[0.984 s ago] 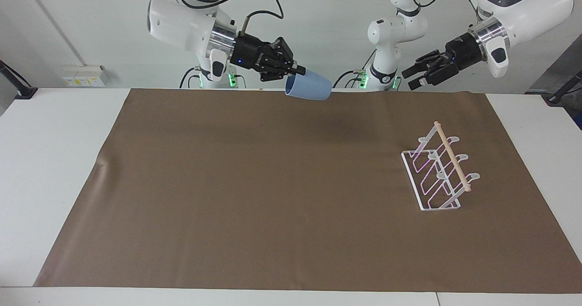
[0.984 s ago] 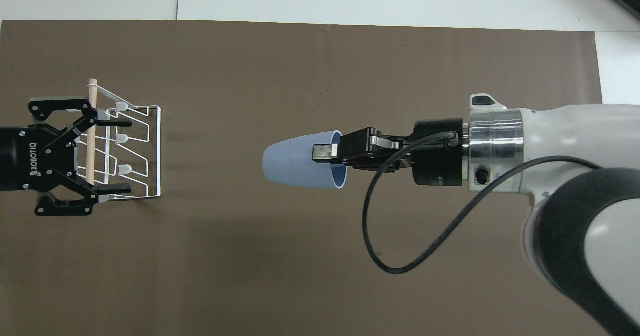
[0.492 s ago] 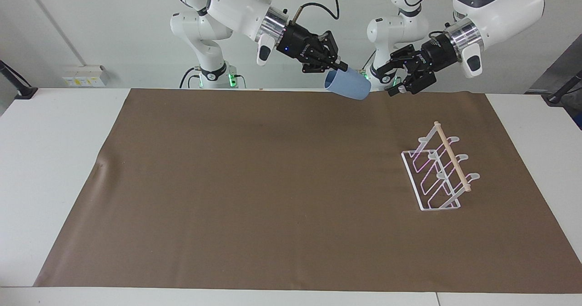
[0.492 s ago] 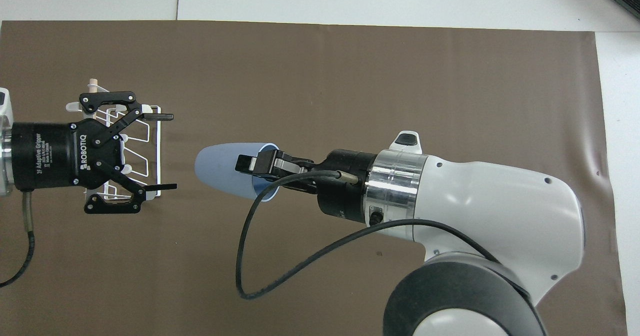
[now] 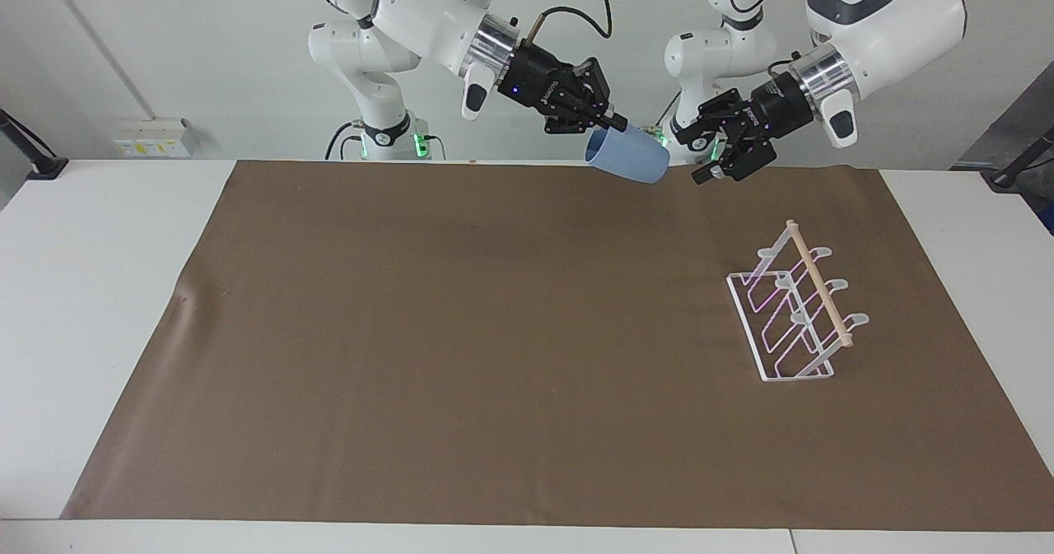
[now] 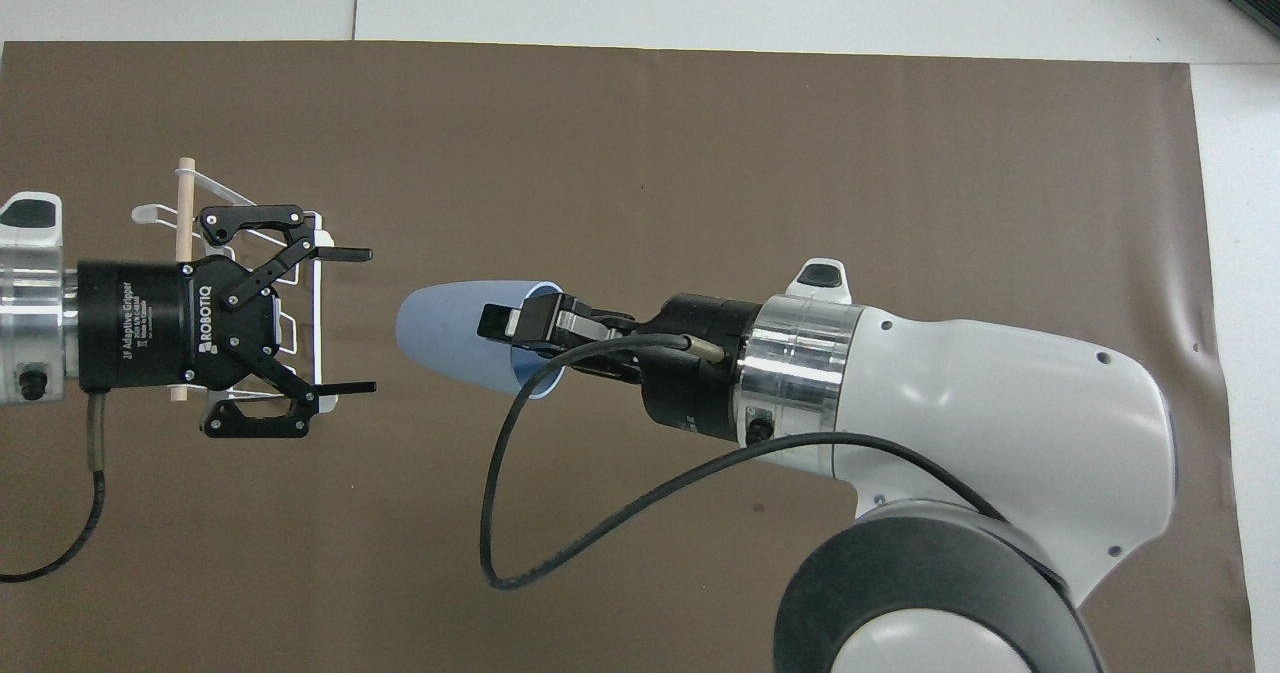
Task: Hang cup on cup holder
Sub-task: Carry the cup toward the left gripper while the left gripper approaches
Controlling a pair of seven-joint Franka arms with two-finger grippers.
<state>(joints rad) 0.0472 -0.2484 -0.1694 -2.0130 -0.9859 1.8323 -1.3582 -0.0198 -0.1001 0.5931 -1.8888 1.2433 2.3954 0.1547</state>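
— Tool on the right arm (image 5: pixel 616 123): what has it got?
— It is clamped on the rim of the cup (image 5: pixel 626 156), one finger inside the mouth and one outside, up in the air over the middle of the brown mat (image 5: pixel 461 348).
— How does the cup look?
— Small, light blue, smooth and plain, with no handle, narrowing toward its closed base. It lies tilted on its side; its base points toward the left arm's end and its open mouth faces the right tool, as the overhead view shows (image 6: pixel 478 336).
— And the left tool (image 5: pixel 706 163)?
— Its fingers (image 6: pixel 343 254) stand wide apart with nothing between them. It hangs in the air just beside the cup's base, apart from it.
— Where is the cup holder (image 5: pixel 795 311)?
— On the mat toward the left arm's end, a white wire rack with looped prongs and a pale wooden rod (image 5: pixel 818 282) along the top. No cup hangs on it.
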